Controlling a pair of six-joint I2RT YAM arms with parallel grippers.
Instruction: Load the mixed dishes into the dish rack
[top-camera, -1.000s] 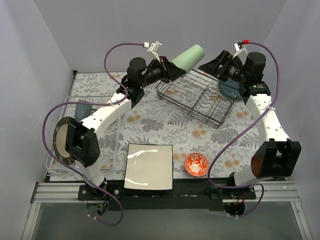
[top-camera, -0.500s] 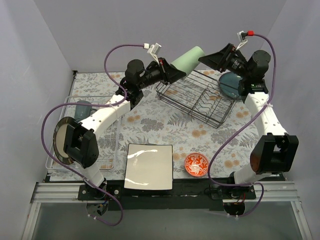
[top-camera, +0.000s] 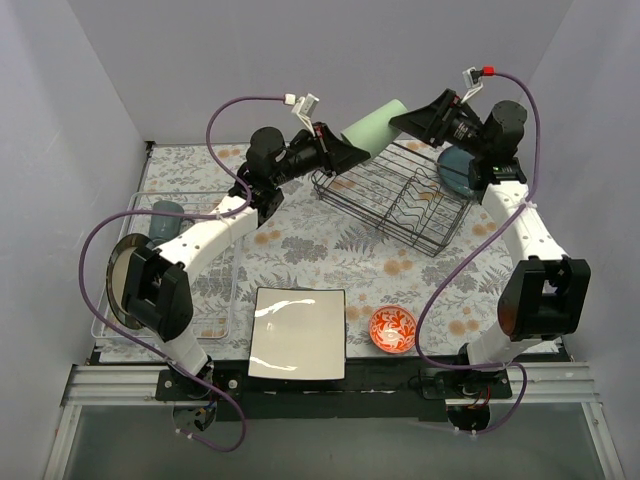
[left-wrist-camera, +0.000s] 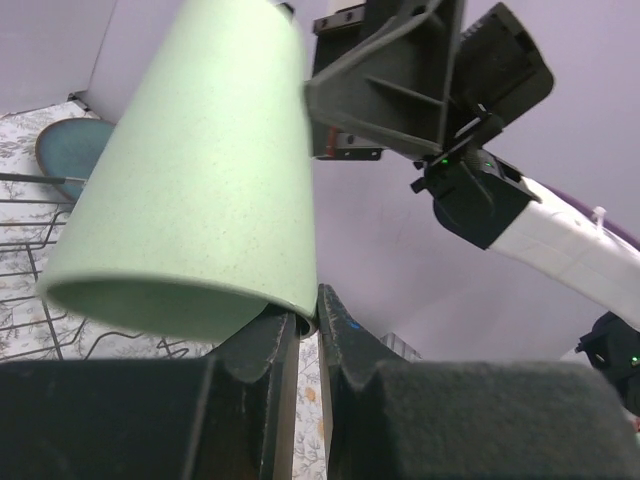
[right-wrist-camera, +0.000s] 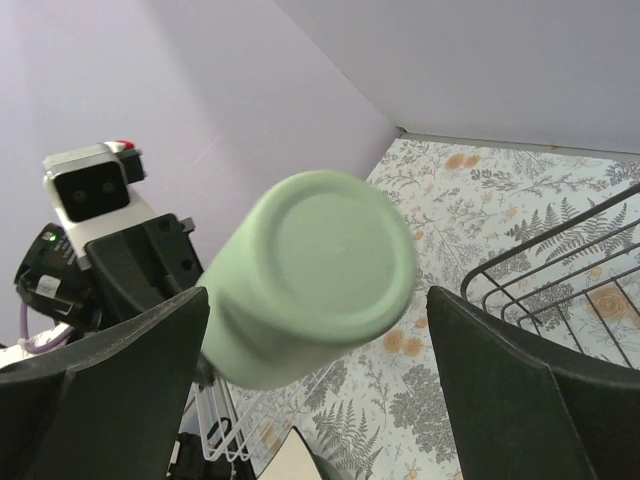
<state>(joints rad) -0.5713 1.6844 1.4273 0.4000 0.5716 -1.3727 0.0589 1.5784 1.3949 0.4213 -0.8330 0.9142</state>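
Note:
My left gripper (top-camera: 343, 152) is shut on the rim of the pale green cup (top-camera: 372, 126) and holds it tilted in the air above the far left corner of the black wire dish rack (top-camera: 395, 195). In the left wrist view the fingers (left-wrist-camera: 270, 345) pinch the cup's wall (left-wrist-camera: 200, 170). My right gripper (top-camera: 402, 120) is open, its jaws spread either side of the cup's base (right-wrist-camera: 320, 260) without touching it. The white square plate (top-camera: 297, 333) and the red-orange bowl (top-camera: 393, 329) lie at the near edge.
A dark teal plate (top-camera: 458, 172) lies behind the rack's right end. A pale wire tray (top-camera: 160, 270) at the left holds a blue-grey cup (top-camera: 165, 214). A round plate (top-camera: 122, 280) stands beside the left arm's elbow. Purple cables loop over both arms.
My right gripper has risen and swung left until its open jaws flank the cup's base. My left gripper has shifted the cup slightly toward the near edge.

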